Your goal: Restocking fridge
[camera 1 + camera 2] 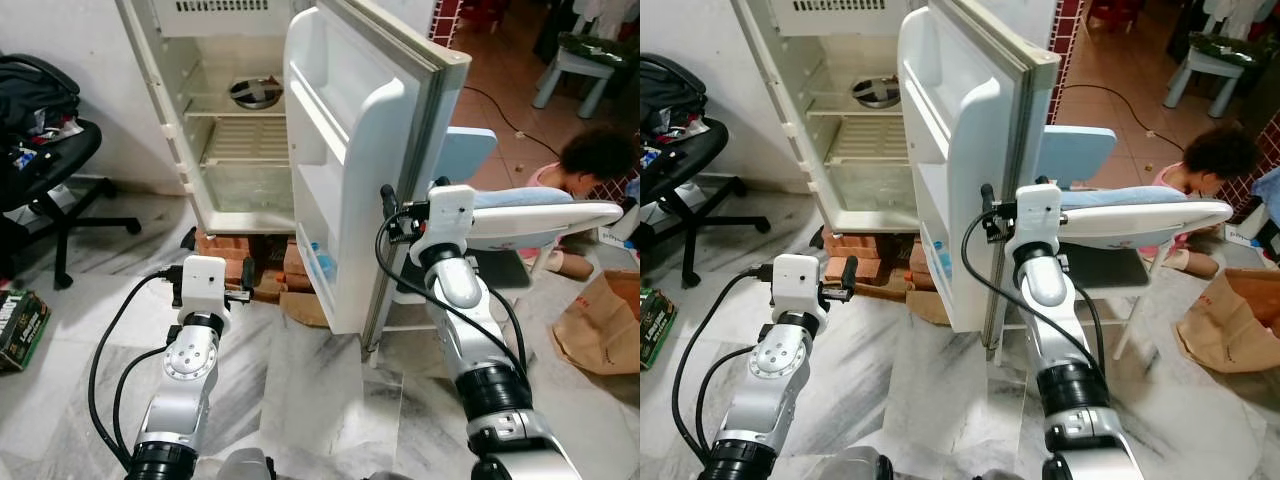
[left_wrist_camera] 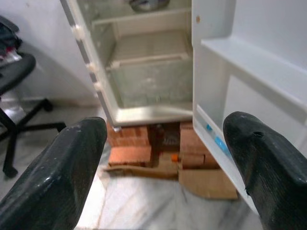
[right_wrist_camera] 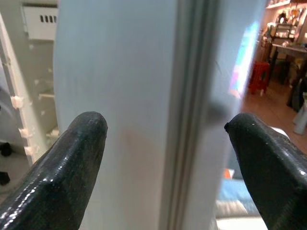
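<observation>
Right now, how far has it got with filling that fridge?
Barely begun. The fridge door already stands wide open. Inside sits a metal bowl on the upper shelf, and something blue lies in the bottom door rack. The right gripper is open at the door's edge; the left gripper is open, holding nothing. All the stocking looks left to do.

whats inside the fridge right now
A metal bowl sits on the upper shelf of the fridge; the wire shelf below looks bare. A blue item lies in the lowest door bin. The door hides the right side.
</observation>
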{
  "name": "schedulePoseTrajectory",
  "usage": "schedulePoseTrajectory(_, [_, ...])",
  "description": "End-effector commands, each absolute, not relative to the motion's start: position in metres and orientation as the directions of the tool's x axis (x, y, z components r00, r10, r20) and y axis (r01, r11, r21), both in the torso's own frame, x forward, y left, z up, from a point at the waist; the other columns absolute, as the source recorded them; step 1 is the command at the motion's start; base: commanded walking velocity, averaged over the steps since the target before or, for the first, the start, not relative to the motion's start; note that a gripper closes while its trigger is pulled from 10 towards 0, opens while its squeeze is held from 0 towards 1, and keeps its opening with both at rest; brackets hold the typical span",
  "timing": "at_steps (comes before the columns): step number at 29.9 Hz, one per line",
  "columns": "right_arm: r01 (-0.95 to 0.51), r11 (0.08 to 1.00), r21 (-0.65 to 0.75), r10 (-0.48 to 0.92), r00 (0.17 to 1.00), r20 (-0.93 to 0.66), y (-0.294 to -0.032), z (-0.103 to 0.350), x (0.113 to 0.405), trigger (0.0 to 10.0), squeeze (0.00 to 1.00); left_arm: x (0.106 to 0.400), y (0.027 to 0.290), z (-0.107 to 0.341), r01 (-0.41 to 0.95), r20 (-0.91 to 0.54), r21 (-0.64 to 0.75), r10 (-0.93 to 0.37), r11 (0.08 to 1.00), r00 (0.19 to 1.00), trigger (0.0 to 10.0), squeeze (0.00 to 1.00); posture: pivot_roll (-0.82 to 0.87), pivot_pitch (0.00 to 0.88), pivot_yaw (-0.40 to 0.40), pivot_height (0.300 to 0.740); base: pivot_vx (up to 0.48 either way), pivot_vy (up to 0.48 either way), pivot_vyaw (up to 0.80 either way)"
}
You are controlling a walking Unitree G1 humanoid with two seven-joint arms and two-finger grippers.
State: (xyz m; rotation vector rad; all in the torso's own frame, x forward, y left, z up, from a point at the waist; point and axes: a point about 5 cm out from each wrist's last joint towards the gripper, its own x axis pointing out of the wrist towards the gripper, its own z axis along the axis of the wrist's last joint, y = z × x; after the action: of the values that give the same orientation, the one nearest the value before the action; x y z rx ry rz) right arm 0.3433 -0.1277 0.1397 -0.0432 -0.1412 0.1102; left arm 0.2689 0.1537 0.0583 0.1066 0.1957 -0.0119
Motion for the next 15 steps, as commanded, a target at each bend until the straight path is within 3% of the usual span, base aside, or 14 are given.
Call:
schedulePoseTrajectory(1, [-0.099, 0.994, -0.043, 0.105, 0.982, 0.159, -0.125, 0.148, 0.351, 10.0, 0.00, 0.265, 0.158, 0.050, 0.008, -0.257, 0.075, 0.011, 0.997, 0.966, 10.0, 0.00, 0.05, 0.000, 0.003, 0.740, 0.000, 0.000, 0.00])
schedulePoseTrajectory(10, [-0.168, 0.986, -0.003, 0.165, 0.963, 0.212, -0.105, 0.173, 0.369, 10.0, 0.00, 0.261, 0.164, 0.044, -0.024, -0.289, 0.052, 0.038, 0.998, 0.956, 10.0, 0.00, 0.07, 0.000, -0.014, 0.740, 0.000, 0.000, 0.00])
schedulePoseTrajectory(13, [-0.393, 0.907, 0.152, 0.347, 0.901, 0.260, -0.084, 0.182, 0.362, 10.0, 0.00, 0.260, 0.163, 0.044, -0.024, -0.292, 0.049, 0.037, 0.998, 0.956, 10.0, 0.00, 0.07, 0.000, -0.017, 0.740, 0.000, 0.000, 0.00])
schedulePoseTrajectory(15, [-0.625, 0.753, 0.205, 0.553, 0.770, 0.318, -0.063, 0.189, 0.343, 10.0, 0.00, 0.260, 0.163, 0.044, -0.022, -0.293, 0.047, 0.035, 0.999, 0.955, 10.0, 0.00, 0.06, 0.000, -0.012, 0.740, 0.000, 0.000, 0.00])
